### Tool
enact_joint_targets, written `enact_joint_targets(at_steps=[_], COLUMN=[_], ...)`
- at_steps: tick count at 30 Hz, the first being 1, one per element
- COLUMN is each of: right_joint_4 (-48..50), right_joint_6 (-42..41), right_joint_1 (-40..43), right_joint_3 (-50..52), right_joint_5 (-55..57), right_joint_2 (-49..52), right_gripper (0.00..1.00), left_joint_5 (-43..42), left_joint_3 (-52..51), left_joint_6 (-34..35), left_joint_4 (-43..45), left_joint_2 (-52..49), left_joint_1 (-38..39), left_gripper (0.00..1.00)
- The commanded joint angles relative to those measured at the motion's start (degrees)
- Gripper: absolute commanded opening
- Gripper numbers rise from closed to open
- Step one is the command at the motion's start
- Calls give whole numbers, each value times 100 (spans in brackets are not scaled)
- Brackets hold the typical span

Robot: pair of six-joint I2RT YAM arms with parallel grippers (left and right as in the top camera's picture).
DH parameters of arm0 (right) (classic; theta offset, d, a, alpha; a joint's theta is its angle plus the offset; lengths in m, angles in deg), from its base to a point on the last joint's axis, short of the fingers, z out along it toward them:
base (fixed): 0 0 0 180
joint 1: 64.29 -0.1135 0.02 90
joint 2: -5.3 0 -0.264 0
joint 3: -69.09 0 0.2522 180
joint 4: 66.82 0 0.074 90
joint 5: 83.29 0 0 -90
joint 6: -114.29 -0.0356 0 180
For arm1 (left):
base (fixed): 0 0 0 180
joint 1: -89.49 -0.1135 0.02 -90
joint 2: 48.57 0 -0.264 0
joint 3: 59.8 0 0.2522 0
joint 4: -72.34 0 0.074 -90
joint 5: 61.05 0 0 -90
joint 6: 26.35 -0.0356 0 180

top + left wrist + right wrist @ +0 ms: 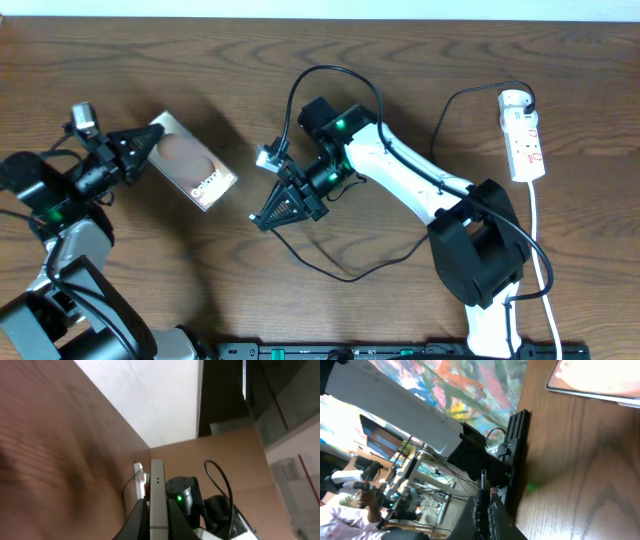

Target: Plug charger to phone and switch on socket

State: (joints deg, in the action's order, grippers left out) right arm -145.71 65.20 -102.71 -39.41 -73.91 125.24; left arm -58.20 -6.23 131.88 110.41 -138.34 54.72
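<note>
two hands clamped shut: left hand [148, 143] grips the phone [195, 168] by the desk's [200, 285] left edge, long axis slanting toward the right hand [266, 216] at mid-desk, which pinches the charger [483, 479] tip near its free end.

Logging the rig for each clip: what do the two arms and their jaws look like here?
The right arm has white links, black joints and a bulky black base. The left arm has grey links and black joints. Each shows a green light, carries a small wrist camera, and ends in black triangular jaws. Thin black cables loop along the right arm.
</note>
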Motion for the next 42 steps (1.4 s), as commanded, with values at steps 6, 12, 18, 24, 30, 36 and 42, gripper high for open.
enact_joint_targets(at_steps=[6, 12, 18, 24, 30, 36, 42], right_joint_4=[166, 400, 964, 1141, 1410, 1440, 1467], right_joint_6=[-1027, -1239, -1781, -1891, -2184, -2269, -2269], right_joint_1=[125, 136, 79, 68, 48, 59, 59], right_joint_3=[-17, -17, -17, -17, -17, -17, -17], right_joint_5=[-457, -507, -507, -509, -507, -507, -505], right_joint_2=[-2, -2, -2, -2, -2, -2, -2], right_gripper=[1, 1, 1, 1, 1, 1, 1], left_joint_5=[-92, -63, 26, 39, 168, 275, 280], left_joint_3=[92, 92, 92, 92, 92, 92, 92], left_joint_6=[1095, 1862, 2212, 2361, 2363, 2363, 2455], left_joint_4=[1543, 2065, 2070, 2074, 2330, 2398, 2396], left_joint_2=[107, 107, 107, 107, 107, 107, 107], left_joint_1=[249, 249, 249, 269, 590, 774, 774], left_gripper=[7, 7, 7, 7, 7, 7, 7])
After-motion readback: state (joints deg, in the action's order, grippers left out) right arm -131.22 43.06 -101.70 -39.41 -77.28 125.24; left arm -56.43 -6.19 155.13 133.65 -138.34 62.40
